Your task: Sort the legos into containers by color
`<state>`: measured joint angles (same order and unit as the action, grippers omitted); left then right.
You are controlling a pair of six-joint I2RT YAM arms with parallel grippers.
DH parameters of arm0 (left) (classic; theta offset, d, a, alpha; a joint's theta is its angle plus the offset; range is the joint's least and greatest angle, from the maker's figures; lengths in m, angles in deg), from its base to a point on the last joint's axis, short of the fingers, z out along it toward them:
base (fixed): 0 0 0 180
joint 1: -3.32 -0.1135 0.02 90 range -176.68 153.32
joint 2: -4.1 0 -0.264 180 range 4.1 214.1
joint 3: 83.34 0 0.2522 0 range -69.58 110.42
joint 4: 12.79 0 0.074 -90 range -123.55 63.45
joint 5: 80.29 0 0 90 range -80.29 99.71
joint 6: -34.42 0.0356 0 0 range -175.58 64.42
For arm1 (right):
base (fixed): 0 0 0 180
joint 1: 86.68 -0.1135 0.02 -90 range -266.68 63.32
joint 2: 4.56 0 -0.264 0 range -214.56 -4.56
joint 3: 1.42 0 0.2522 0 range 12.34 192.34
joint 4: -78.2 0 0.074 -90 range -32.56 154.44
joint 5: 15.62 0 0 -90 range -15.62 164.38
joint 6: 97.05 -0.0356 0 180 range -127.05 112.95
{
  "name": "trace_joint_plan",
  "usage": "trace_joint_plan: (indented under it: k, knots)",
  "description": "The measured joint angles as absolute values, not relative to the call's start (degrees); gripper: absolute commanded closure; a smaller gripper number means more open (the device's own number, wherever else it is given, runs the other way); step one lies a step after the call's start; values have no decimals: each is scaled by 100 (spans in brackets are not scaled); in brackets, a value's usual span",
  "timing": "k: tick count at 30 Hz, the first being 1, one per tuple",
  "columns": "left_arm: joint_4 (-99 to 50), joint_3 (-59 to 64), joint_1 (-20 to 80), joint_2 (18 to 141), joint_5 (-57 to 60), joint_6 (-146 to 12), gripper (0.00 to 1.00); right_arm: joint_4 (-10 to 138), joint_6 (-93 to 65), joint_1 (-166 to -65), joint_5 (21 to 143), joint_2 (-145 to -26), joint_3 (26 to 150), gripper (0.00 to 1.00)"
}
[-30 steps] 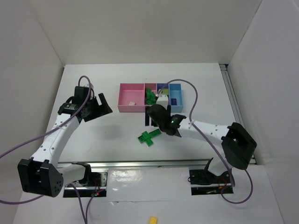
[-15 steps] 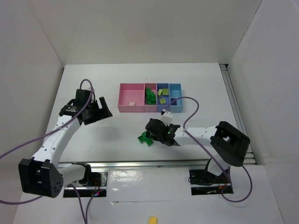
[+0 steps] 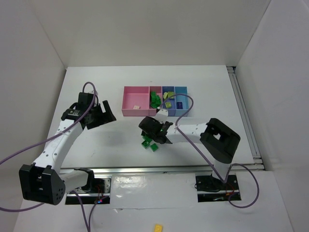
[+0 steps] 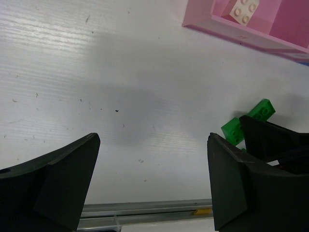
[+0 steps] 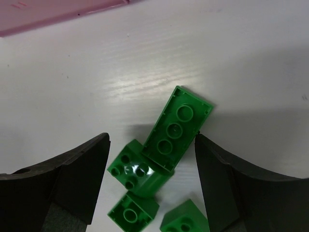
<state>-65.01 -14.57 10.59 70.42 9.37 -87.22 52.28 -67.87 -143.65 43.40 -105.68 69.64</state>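
A cluster of green legos (image 3: 149, 143) lies on the white table in front of the containers. In the right wrist view a long green brick (image 5: 177, 126) leans on a square one (image 5: 136, 169), with two more below. My right gripper (image 3: 153, 133) is open and low over this cluster, its jaws on either side of the bricks (image 5: 150, 154), touching none that I can see. The containers are a wide pink tray (image 3: 135, 102) holding a cream brick, a narrow pink tray (image 3: 155, 99) with green legos, a blue tray (image 3: 168, 99) with yellow-green ones, and a light blue tray (image 3: 181, 101). My left gripper (image 3: 104, 113) is open and empty (image 4: 153, 145).
The left wrist view shows the pink tray corner (image 4: 212, 21), the green bricks (image 4: 246, 121) and the right gripper's dark fingers (image 4: 275, 140). A metal rail (image 3: 159, 169) runs along the table's near edge. A lone yellow brick (image 3: 158, 226) lies below it.
My right arm has swung left and down from beside the trays to sit over the green cluster. The left arm has barely moved.
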Motion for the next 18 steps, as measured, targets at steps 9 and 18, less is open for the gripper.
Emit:
trace_joint_plan:
  k: [9, 18]
  knots:
    - [-6481, -1457, 1059, 7042, 913, -8722, 5, 5294, -6465, -14274, 4329, -10864, 7222, 12]
    - [-6426, -1457, 1063, 7042, 836, -8713, 5, 4883, -6481, -13937, 4250, -11213, 7696, 21]
